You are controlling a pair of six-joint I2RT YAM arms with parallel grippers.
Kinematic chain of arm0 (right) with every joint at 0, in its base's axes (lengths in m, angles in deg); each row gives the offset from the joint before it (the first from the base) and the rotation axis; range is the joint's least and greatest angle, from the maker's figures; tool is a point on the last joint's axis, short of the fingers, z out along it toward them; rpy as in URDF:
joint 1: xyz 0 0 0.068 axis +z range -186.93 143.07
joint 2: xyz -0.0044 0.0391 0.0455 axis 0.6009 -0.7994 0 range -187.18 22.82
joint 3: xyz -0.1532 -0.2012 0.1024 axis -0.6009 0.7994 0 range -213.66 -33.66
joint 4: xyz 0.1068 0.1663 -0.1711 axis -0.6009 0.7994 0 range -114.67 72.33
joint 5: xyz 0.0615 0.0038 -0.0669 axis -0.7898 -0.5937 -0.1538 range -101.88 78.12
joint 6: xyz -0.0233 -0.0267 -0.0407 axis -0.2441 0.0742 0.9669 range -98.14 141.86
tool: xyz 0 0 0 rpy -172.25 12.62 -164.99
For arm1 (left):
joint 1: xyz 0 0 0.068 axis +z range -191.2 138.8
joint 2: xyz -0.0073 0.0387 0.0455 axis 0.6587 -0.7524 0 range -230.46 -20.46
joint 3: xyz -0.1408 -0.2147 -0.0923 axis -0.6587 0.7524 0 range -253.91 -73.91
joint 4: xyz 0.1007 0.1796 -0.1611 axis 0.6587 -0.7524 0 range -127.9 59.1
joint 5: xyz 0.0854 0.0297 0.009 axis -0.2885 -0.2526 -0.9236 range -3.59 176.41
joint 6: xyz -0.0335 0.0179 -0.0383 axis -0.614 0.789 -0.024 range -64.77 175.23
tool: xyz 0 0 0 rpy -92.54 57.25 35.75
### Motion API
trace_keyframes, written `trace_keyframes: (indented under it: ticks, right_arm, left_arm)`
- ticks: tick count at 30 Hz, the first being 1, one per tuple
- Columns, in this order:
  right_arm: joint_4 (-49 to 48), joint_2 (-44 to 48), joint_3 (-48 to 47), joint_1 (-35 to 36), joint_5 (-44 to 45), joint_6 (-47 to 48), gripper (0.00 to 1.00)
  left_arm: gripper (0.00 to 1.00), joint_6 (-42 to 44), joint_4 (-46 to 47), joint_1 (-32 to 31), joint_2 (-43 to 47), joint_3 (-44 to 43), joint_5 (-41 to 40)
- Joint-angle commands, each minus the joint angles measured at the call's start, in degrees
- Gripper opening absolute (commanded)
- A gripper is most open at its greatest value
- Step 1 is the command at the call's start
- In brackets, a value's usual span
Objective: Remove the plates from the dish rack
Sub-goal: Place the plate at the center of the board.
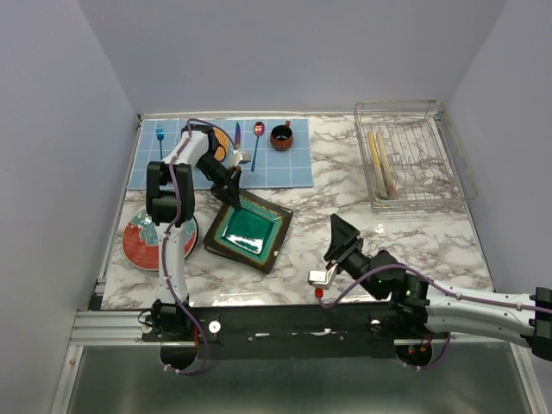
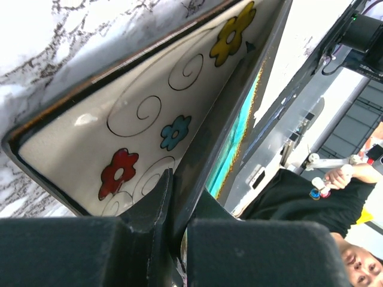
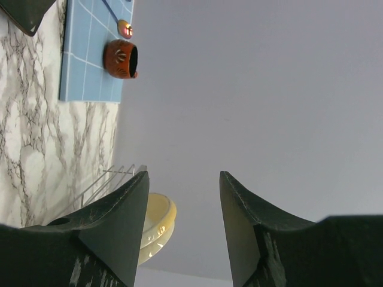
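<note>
Marble tabletop from above: cream plates (image 1: 382,164) stand on edge in the dish rack (image 1: 431,110), far-right of the right gripper (image 1: 342,240), the nearer one. Left wrist: the left gripper (image 2: 179,185) pinches the rim of a teal square plate (image 2: 230,161), with a flowered plate (image 2: 137,119) alongside. Right wrist: jaws spread and empty, rack ahead.

We see a white, grey-veined counter (image 1: 414,241) with a blue mat (image 1: 289,168) gridded in pale lines at far left. The dark square plate (image 1: 250,228) has a glossy teal centre, the round plate (image 1: 134,246) at near left is red around teal, and the plates (image 1: 380,164) in the silvery dish rack (image 1: 431,185) are cream-yellow. The floral plate (image 2: 149,113) is cream, dark-rimmed, with black swirls and red, blue and yellow flowers.
</note>
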Motion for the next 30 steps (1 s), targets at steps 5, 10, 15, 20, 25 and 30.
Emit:
trace_keyframes:
  ticks: [5, 10, 15, 20, 25, 30]
  right_arm:
    - [-1.60, 1.79, 1.48, 0.06, -0.63, 0.18, 0.58]
    - [-1.61, 1.70, 1.21, 0.06, -0.98, 0.35, 0.58]
    - [-1.52, 1.79, 1.30, -0.03, -1.16, 0.35, 0.58]
    - [-1.69, 1.97, 1.30, 0.06, -1.34, 0.53, 0.58]
    - [-1.43, 2.14, 1.21, 0.06, -1.25, 0.62, 0.58]
    - [-1.43, 2.23, 1.21, 0.06, -1.34, 0.62, 0.57]
  left_arm:
    - [0.07, 4.09, 12.16, -0.24, -3.45, -4.96, -11.97]
    - [0.11, 3.74, 12.34, -0.24, -4.16, -5.75, -13.37]
    - [0.18, 3.74, 12.60, -0.24, -4.33, -6.02, -14.34]
    - [0.26, 3.48, 12.95, -0.24, -4.86, -6.28, -15.22]
    - [0.30, 3.13, 13.39, -0.33, -5.12, -6.37, -15.92]
    - [0.36, 2.95, 13.48, -0.33, -5.30, -6.46, -16.98]
